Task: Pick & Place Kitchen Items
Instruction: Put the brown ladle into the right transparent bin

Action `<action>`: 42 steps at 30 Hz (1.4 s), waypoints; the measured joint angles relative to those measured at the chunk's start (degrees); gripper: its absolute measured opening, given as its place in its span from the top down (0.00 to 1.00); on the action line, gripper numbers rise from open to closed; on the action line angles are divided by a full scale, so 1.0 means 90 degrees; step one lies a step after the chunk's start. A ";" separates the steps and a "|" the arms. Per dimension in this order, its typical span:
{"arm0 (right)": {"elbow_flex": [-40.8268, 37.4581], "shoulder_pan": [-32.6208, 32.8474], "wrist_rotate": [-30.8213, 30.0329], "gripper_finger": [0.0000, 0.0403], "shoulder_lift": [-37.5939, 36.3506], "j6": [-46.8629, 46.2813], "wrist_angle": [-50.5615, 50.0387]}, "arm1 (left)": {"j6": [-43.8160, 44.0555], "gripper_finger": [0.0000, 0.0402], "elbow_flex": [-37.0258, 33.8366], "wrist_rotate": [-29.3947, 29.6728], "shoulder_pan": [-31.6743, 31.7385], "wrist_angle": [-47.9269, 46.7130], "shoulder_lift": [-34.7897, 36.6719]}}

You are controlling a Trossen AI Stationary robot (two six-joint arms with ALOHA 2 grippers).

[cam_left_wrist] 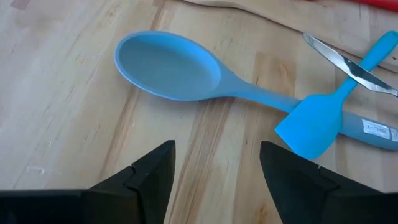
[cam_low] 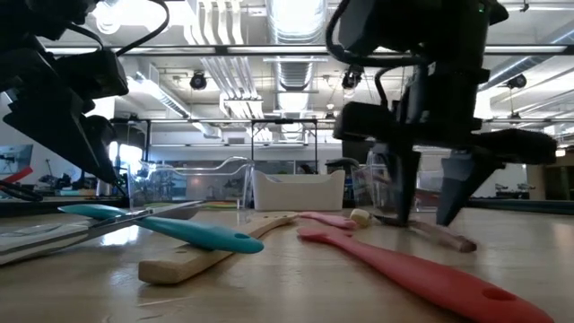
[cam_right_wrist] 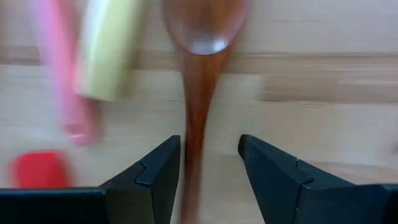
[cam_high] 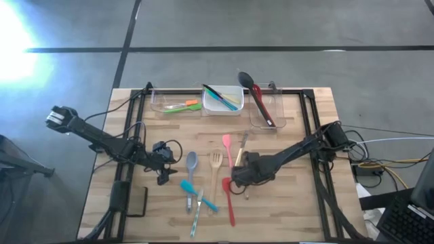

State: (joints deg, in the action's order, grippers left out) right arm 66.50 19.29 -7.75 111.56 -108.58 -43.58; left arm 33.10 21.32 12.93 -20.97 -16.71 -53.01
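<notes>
The kitchen items are lying in two groups: a loose scatter on the wooden table near its middle, and a few more resting in the tubs along the 12 o'clock edge.

At about 9 o'clock from the scatter, the left gripper is hanging low over bare wood with its fingers spread apart and nothing between them; in the left wrist view the grey-blue spoon is lying just ahead of it, its handle passing under a teal spatula.

From above, that grey-blue spoon is sitting at the left of the scatter, with the teal spatula at its 6 o'clock beside a slim, pale utensil that is too small to name. Next rightward are the wooden fork, a pink spatula and a red spatula.

The right gripper is standing down at the table just right of these, its fingers part-open and straddling the handle of a brown wooden spoon; they seem not to be pressing on it, though the wrist view is blurred.

Along the far edge, a clear tub is holding green and orange pieces, a white tub is holding teal and dark utensils, and a second clear tub is carrying a black ladle and a red spatula.
</notes>
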 joint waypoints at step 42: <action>-0.0940 0.0665 0.0003 0.90 -0.0552 0.0894 0.0245 | 0.0039 0.41 -0.0002 -0.0004 -0.0001 -0.0069 0.0000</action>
State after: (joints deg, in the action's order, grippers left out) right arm 58.04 25.28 -7.73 106.59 -100.53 -41.38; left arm 33.45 21.30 12.90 -20.98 -17.33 -53.01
